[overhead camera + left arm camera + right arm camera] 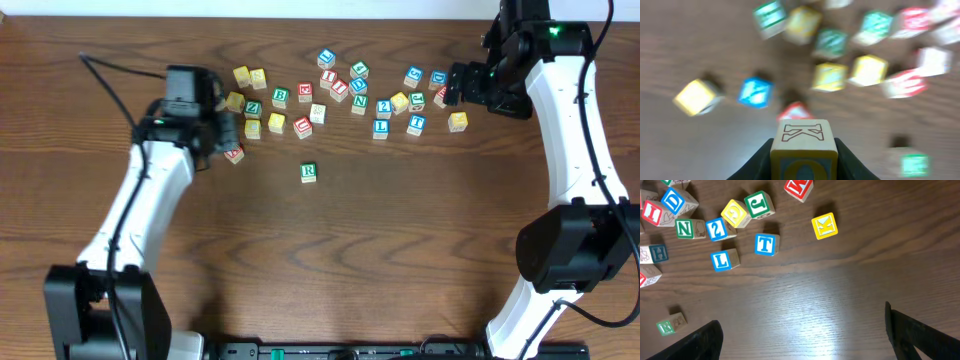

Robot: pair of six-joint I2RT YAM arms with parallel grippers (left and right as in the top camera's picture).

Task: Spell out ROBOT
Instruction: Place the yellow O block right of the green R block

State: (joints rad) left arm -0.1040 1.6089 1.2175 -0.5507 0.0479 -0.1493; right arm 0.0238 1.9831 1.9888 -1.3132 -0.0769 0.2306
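My left gripper is shut on a wooden cube with a K outline on top and a yellow-framed O facing the camera. In the overhead view the left gripper covers that cube. The green R cube lies alone in front of the pile and shows blurred in the left wrist view. The green B cube sits in the left cluster. The blue T cube lies on the right. My right gripper hangs open over bare wood, holding nothing.
Several other lettered cubes are scattered along the back of the table, among them a blue L, a green N and a yellow K. A red-framed cube lies just by the left gripper. A cable runs at back left.
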